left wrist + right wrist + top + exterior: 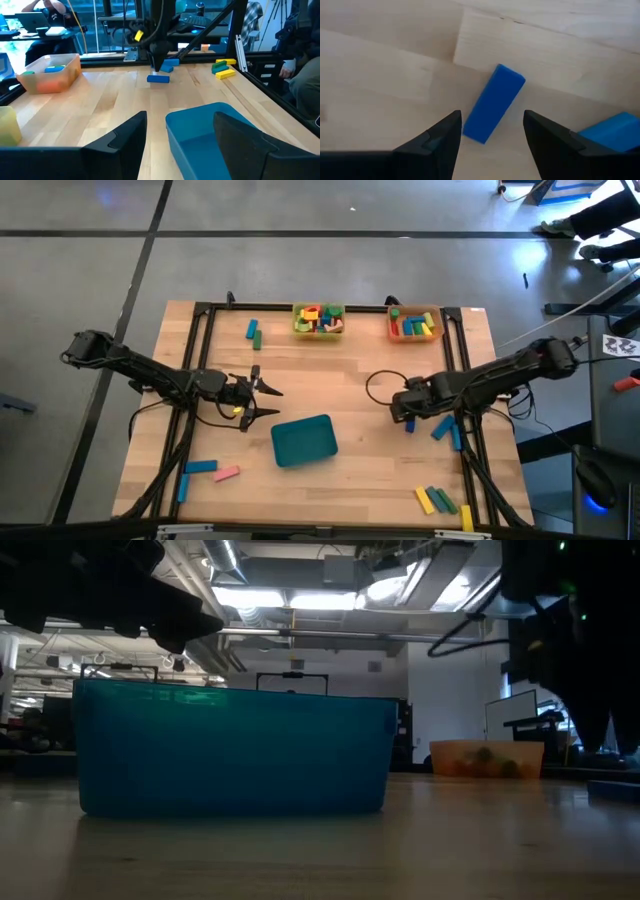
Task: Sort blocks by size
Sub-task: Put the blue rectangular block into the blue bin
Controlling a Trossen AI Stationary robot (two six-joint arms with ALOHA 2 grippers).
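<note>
So far: partly sorted, by my reading, with much left to do.
Near-left blocks: blue and pink bars lie loose on the tabletop, unsorted.
Left end effector: fingers spread, empty, just left of the teal tray.
Far-left pair: a blue and a green block, loose beside the yellow tray.
Teal tray: looks empty.
Yellow tray: holds a heap of mixed blocks.
Orange tray: holds several blocks.
Right end effector: fingers apart, gripping nothing, poised over a blue block.
Near-right blocks: yellow, green and blue bars, not yet sorted.
</note>
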